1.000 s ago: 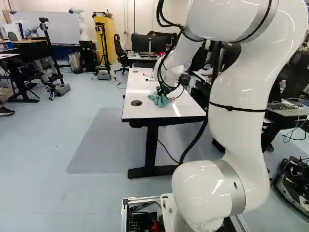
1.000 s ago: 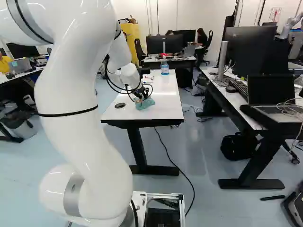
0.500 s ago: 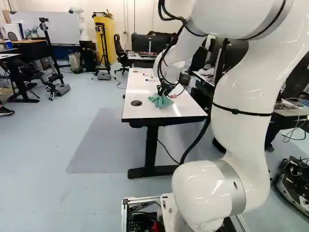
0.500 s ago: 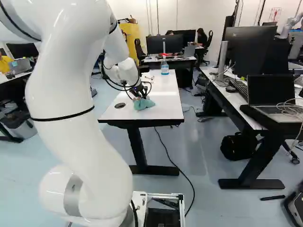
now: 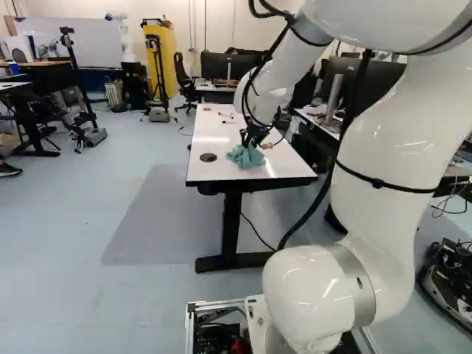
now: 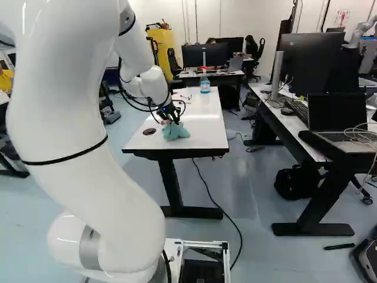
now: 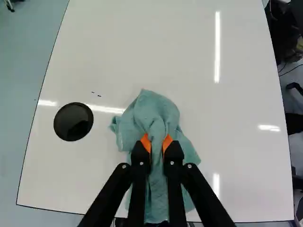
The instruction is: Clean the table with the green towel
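Reaching forward from the base, the white arm is bent down toward the near part of the white desk, where the green towel is being pressed into folds. The jaws are closed on the towel: a raised fold of it is pinched between the orange pads, with cloth bulging out ahead of them and spread to both sides. The rest of the towel is laid loosely on the desk top, near the end closest to the base. Beside the towel and apart from it, a round black disc is set in the desk surface, close to the long edge seen at the left of the left base view. Between the disc and the towel, but farther ahead, a few tiny dark marks are seen on the white top. Farther along the desk, small pens are scattered, and at its far end a clear bottle with blue liquid and a red top is stood upright. At the right of the right base view, an open laptop and a large monitor are placed on another table, with a black bag beneath.
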Robot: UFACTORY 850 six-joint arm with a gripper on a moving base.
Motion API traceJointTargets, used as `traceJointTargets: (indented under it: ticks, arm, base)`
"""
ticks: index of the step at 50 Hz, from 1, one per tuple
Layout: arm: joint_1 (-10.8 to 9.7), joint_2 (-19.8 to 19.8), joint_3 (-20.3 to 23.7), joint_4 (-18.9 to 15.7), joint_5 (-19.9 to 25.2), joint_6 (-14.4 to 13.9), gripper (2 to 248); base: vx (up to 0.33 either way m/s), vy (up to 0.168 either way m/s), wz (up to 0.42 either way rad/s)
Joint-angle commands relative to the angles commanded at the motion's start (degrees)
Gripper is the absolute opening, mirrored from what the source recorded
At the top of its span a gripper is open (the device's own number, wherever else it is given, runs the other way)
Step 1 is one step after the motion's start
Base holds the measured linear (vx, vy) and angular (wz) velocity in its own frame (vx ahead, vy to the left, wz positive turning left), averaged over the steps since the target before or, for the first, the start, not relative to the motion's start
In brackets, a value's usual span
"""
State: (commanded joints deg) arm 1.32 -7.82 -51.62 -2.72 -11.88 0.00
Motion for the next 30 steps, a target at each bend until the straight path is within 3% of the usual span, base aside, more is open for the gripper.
traceJointTargets:
  ticks: [30]
  arm:
    - [-5.2,1.4,1.6,0.0,0.0,0.0,46]
  base:
    - [0.0,0.0,0.0]
